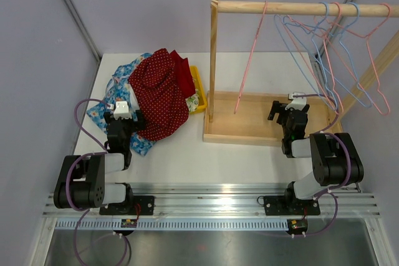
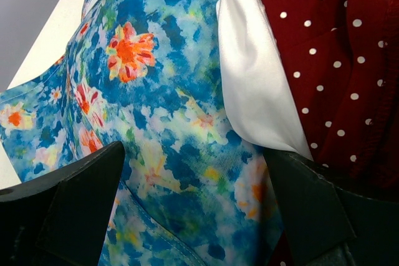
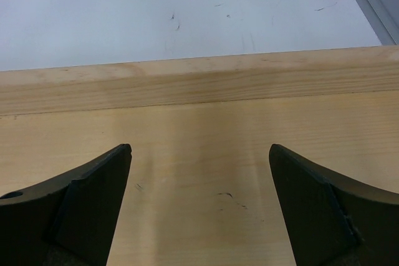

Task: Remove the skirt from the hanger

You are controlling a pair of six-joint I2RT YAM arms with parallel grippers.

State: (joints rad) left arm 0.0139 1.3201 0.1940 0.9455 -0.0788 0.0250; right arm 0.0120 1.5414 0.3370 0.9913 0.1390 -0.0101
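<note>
Looks like last step: hangers (image 1: pixel 330 42) bare, skirt (image 1: pixel 159 95) (prob. the red dotted one) lies in pile on table (image 1: pixel 187 157), L side. Left gripper (image 2: pixel 194 151) apart over blue floral cloth (image 2: pixel 156 91); right gripper (image 3: pixel 199 147) apart over wood base (image 1: pixel 249 126). Next: retract arms, nothing to grab.

Red skirt (image 1: pixel 159 98), white dots, left of centre; blue cloth (image 1: pixel 96 114), orange flowers; yellow box (image 1: pixel 198 85); pink, blue hangers (image 1: pixel 327 60) upper right.

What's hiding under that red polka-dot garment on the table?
A blue floral cloth pokes out beneath the red polka-dot garment on its left, and a yellow object on its right. Anything deeper in the pile is covered.
</note>
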